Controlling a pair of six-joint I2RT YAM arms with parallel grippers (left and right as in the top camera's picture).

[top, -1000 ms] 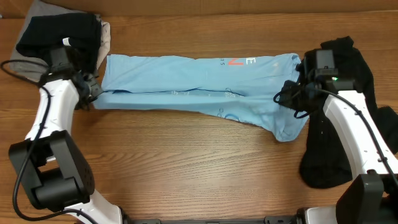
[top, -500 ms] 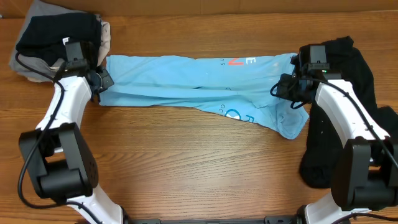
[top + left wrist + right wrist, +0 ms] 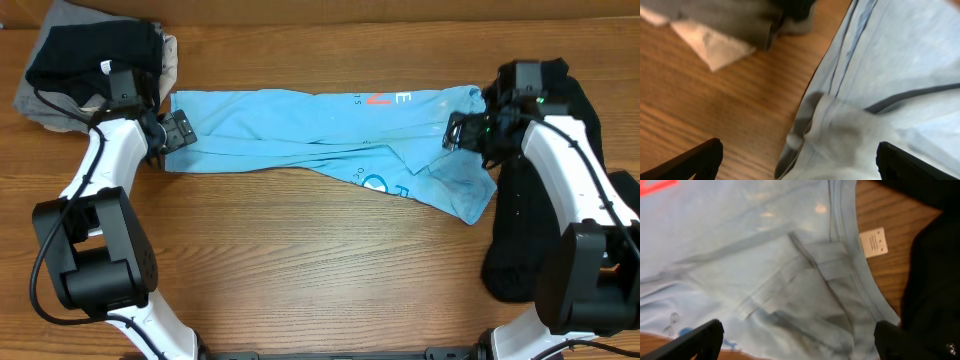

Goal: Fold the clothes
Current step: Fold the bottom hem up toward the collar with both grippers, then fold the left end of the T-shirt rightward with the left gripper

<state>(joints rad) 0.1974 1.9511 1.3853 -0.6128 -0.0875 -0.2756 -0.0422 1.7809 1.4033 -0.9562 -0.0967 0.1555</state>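
Shifted right since a second ago, still at the left end of the light-blue shirt [image 3: 300,135]: left gripper [image 3: 180,131]. Drawn a little farther back over the same span: right gripper [image 3: 456,132].

Nearest, bare table [image 3: 300,280] between the two arm bases. At near right, a black garment [image 3: 520,245] heaped on the wood, just beside the shirt's right end. Just beyond, the shirt itself, stretched left to right across the middle of the table, with a long fold running along its length and its near-right corner reaching nearer than the rest. Along its far edge, red lettering [image 3: 378,99]. At the collar, in the right wrist view, a white tag [image 3: 873,242].

Above the left end, left jaws wide apart, fingertips [image 3: 702,157] at either side of a rumpled hem, clamping nothing. Above the right end, right jaws likewise spread, cloth lying loose beneath.

Far left, a pile of black clothes [image 3: 95,50] on grey cloth [image 3: 30,95], near the shirt's far-left corner.
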